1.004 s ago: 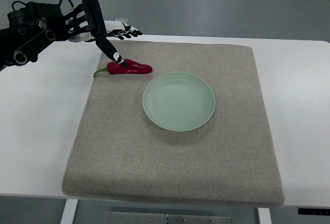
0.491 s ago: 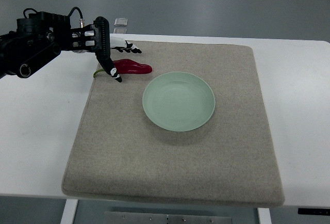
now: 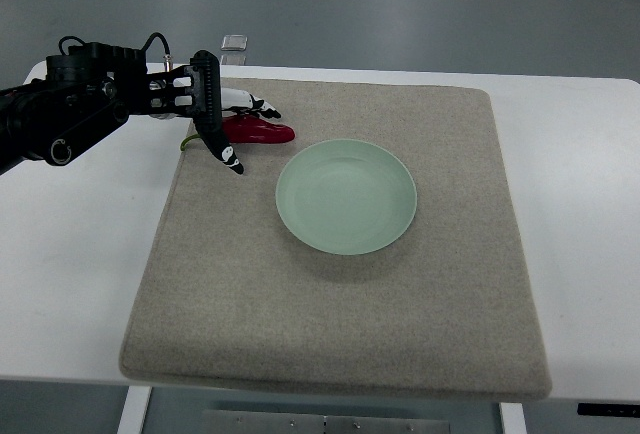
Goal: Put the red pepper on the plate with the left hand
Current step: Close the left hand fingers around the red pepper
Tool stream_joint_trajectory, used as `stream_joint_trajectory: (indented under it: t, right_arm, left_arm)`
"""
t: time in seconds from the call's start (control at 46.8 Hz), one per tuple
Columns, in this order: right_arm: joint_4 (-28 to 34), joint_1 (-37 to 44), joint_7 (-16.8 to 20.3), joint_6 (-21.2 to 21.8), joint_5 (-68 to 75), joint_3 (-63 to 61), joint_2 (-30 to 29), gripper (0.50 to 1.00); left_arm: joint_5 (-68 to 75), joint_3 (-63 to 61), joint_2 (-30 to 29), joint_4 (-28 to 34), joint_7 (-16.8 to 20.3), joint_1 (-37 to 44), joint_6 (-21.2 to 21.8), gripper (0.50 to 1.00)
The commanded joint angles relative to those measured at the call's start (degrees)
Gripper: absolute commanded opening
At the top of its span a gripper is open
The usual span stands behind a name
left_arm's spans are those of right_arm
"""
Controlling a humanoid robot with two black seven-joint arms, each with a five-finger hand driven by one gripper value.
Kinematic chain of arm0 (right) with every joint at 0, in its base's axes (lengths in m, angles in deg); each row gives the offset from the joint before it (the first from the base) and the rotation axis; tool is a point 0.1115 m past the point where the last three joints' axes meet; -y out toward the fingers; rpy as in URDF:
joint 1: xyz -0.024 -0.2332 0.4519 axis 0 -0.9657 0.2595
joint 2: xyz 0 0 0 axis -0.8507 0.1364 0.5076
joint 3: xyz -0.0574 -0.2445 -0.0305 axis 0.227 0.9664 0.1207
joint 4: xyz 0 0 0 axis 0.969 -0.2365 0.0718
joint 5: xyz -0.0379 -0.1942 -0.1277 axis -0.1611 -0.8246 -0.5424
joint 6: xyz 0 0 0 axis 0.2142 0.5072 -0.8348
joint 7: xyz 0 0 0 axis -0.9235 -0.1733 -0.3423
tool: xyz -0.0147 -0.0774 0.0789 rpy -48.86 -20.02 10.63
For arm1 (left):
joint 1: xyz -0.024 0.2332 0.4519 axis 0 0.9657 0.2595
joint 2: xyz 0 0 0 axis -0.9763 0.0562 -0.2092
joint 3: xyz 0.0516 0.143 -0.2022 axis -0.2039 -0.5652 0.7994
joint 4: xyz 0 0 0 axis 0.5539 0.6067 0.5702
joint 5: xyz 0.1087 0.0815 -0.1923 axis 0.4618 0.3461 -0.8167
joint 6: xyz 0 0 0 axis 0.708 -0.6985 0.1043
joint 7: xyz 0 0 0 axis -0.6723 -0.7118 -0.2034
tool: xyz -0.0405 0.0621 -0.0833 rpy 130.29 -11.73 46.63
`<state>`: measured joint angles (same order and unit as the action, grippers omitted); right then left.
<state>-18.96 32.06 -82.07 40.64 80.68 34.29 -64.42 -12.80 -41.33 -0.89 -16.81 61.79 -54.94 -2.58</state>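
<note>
Left hand [image 3: 222, 119] has dropped over the red pepper [image 3: 262, 133], fingers spread, seemingly not gripping yet.

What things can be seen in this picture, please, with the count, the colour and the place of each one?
long glossy red pepper: one, red with a green stem, lying on the mat's far left part, left of the plate, partly under the hand
round ceramic plate: one, pale green, near the mat's middle, nothing on it
rectangular fabric mat: one, beige-grey, covering most of the table
flat table: one, white, under the mat
left hand: one, black and white, over the pepper's stem end, fingers spread around it
</note>
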Motion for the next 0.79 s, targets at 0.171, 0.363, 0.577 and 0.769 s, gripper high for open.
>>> stream_joint_trajectory:
  t: [0.171, 0.363, 0.577, 0.769]
  right_arm:
    - [0.0, 0.0, 0.0, 0.0, 0.0, 0.0, 0.0, 0.928]
    - [0.0, 0.0, 0.0, 0.0, 0.0, 0.0, 0.0, 0.928]
    - [0.0, 0.0, 0.0, 0.0, 0.0, 0.0, 0.0, 0.928]
    - [0.0, 0.0, 0.0, 0.0, 0.0, 0.0, 0.0, 0.928]
  left_arm:
    - [0.6, -0.07, 0.37, 0.2, 0.0, 0.39, 1.41, 0.971]
    - [0.77, -1.91, 0.37, 0.2, -0.09, 0.39, 3.52, 0.757]
    - [0.77, -2.88, 0.37, 0.2, -0.09, 0.3, 5.72, 0.609]
    - [0.77, -2.88, 0.37, 0.03, 0.0, 0.21, 6.77, 0.5]
